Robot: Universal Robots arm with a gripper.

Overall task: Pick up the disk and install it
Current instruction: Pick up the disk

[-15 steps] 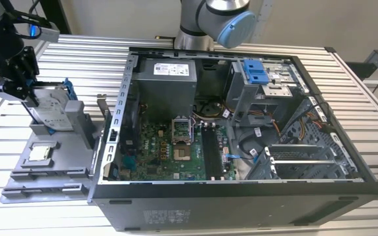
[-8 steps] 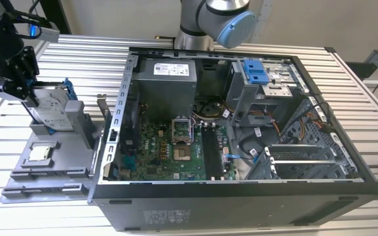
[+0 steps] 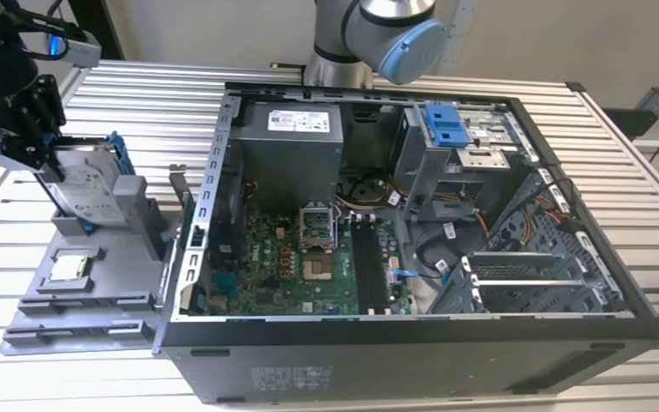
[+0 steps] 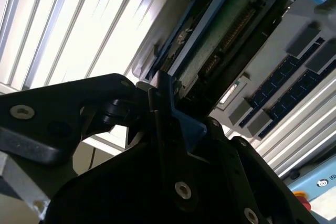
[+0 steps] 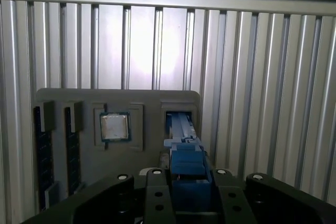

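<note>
Here, at the exterior view's upper left, the claw [image 3: 34, 161] is clamping the disk [image 3: 87, 184] by its blue frame [image 5: 186, 163] end, standing on edge in the grey holder [image 3: 106, 296]; we are judging it rigid, weighty, shock-sensitive (thin frame probably flexes).

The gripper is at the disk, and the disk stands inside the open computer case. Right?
No. The gripper is at the disk, but the disk stands in the grey holder tray outside the computer case, on the exterior view's left of it; the exterior view shows this.
</note>
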